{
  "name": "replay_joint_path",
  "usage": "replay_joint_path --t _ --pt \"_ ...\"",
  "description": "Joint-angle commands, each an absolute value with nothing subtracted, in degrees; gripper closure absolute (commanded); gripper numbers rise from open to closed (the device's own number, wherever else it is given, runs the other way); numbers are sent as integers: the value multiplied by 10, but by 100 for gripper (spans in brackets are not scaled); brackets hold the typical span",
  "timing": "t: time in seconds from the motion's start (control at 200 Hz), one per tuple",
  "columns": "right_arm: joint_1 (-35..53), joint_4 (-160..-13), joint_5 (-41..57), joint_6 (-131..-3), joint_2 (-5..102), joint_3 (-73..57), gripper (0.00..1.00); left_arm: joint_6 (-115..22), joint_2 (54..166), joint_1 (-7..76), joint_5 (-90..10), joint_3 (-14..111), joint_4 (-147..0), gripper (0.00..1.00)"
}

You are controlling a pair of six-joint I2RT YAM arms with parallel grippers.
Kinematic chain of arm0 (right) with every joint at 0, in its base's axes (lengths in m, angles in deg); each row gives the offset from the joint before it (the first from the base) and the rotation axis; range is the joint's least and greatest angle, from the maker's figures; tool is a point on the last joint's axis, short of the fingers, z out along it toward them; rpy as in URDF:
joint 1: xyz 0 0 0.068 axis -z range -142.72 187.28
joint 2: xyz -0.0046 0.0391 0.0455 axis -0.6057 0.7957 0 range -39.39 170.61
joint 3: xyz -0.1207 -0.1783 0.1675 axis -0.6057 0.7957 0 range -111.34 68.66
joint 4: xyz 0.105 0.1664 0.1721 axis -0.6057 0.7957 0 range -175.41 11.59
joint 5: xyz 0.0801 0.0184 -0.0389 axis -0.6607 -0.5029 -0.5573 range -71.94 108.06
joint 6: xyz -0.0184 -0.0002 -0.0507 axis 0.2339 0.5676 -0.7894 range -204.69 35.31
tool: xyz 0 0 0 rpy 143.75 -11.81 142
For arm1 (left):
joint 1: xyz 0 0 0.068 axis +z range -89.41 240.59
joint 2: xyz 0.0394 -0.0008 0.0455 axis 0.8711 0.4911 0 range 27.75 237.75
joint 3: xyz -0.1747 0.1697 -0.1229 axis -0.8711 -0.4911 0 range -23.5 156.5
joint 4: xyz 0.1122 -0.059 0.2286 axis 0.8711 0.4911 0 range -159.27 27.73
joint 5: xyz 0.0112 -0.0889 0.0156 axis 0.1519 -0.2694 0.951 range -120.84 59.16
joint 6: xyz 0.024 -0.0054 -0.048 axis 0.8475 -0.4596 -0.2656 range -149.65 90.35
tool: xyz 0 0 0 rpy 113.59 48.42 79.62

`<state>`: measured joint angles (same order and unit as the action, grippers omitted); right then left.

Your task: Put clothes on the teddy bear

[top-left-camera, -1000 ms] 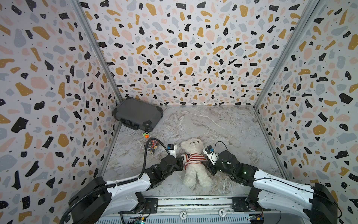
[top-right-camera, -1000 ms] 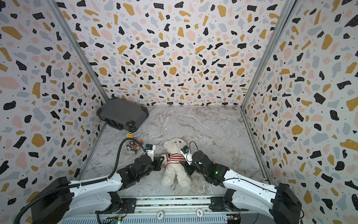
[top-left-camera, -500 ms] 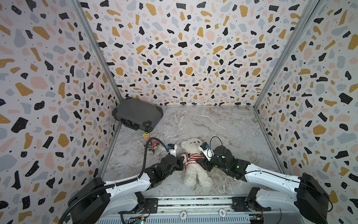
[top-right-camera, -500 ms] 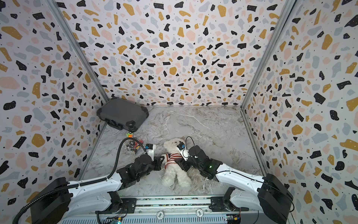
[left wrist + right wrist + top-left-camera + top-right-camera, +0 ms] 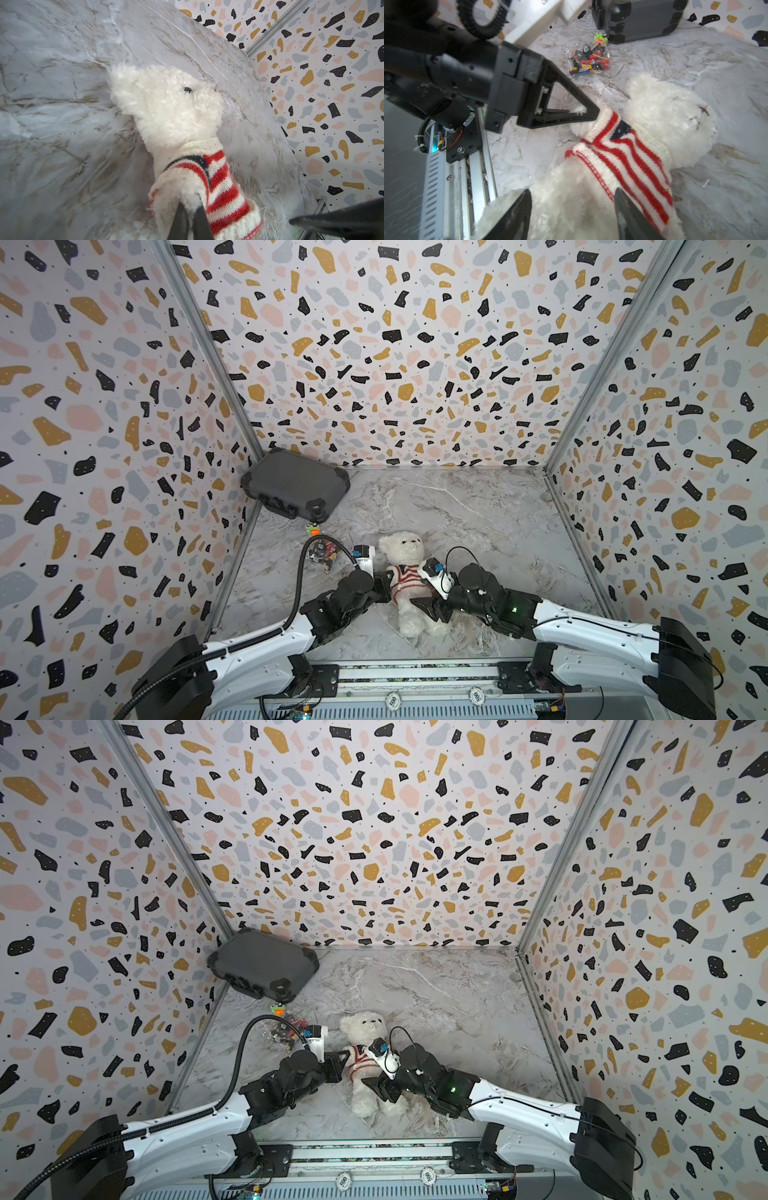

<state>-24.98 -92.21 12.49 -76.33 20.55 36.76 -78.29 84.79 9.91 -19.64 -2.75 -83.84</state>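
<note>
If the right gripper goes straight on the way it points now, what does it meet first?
Probably the teddy bear: the open right gripper points at its furry belly below the striped sweater; depth is unclear.

My two arms are alike: glossy white shells dotted with small screws, black joints, and a bulky black housing (image 5: pixel 681 659) at each shoulder. My left arm (image 5: pixel 257 651) carries a thick, ribbed black hose (image 5: pixel 300 572). My right arm (image 5: pixel 590 626) has a thin black wire (image 5: pixel 457 549) looped at its wrist and a small green light (image 5: pixel 514 609) on its dark forearm. Each wrist bears a white camera block (image 5: pixel 362 556) with a blue part. My left gripper (image 5: pixel 596 115) is matte black, its fingers open triangular frames fixed with silver screws. My right gripper (image 5: pixel 572 191) has dark, tapering fingers. Both arms are bolted to a silver slotted rail (image 5: pixel 415 672).
</note>
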Motion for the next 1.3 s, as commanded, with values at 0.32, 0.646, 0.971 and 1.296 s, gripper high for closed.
replay_joint_path --t 0.32,0.646,0.971,1.296 --pt "-377 -849 255 -734 210 352 23 -828 824 102 -164 -10 -858 100" --pt "-387 -879 297 -745 272 348 25 -833 820 102 -166 -10 -857 100" --pt "-387 -883 302 -749 266 346 65 -816 812 103 -166 -5 -841 100" --pt "-313 -912 148 -735 187 358 98 -775 803 103 -182 6 -815 86"
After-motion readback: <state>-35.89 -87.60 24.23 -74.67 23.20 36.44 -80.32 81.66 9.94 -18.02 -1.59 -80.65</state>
